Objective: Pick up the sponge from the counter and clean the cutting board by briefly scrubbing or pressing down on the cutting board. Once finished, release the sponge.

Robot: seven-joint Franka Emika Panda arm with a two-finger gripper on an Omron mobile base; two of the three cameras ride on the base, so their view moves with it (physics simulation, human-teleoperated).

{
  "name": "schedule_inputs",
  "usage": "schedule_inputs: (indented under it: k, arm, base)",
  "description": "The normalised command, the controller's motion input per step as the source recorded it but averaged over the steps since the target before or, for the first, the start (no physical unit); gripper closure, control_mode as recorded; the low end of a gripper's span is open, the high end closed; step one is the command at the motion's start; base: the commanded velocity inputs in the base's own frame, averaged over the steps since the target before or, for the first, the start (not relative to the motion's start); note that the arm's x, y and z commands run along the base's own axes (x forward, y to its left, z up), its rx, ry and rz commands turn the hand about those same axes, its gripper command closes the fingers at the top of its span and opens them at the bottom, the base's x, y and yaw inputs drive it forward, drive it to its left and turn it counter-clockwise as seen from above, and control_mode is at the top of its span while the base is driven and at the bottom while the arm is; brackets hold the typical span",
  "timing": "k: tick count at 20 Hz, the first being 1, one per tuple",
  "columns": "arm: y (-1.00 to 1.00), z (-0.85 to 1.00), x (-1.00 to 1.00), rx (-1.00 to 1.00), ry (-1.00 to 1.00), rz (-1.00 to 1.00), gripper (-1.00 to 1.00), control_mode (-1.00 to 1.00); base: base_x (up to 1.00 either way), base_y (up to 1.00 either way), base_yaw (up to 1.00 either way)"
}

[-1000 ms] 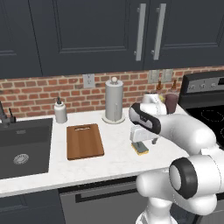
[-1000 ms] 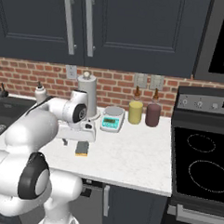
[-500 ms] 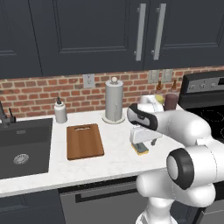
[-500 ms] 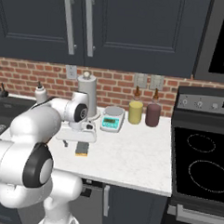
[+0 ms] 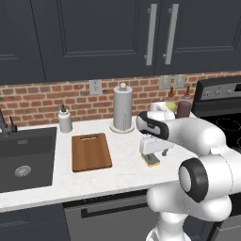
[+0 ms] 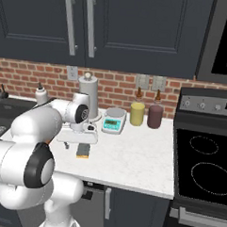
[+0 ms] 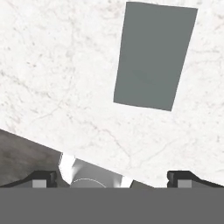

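Gripper (image 7: 112, 180) hanging just above the sponge (image 7: 153, 55), fingers spread wide apart and gripping nothing. Sponge is lying flat on the counter (image 7: 52, 65), grey top facing up, well right of the cutting board (image 5: 91, 151). Two jars are standing by the brick wall, one holding something yellow (image 6: 137, 114), one something dark (image 6: 155, 116), beside a scale (image 6: 114, 120).

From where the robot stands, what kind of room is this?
A home-style kitchen, though computer-drawn: a dark sink set into a white counter, a black stove beside it, and a wooden cutting board below dark cupboards.
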Motion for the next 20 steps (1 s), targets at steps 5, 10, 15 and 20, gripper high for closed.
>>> schedule_inputs:
  k: [5,10,15,20]
  arm:
    - [0.0,0.0,0.11,0.0,0.0,0.02,-1.0,-1.0]
    - [0.0,-0.15,0.19,0.0,0.0,0.01,-1.0,-1.0]
    - [0.0,-0.23,0.2,0.0,0.0,0.01,-1.0,-1.0]
    - [0.0,-0.05,0.15,0.0,0.0,0.01,-1.0,-1.0]
  base:
    - [0.0,0.0,0.0]
    - [0.0,0.0,0.0]
    - [0.0,0.0,0.0]
    - [0.0,0.0,0.0]
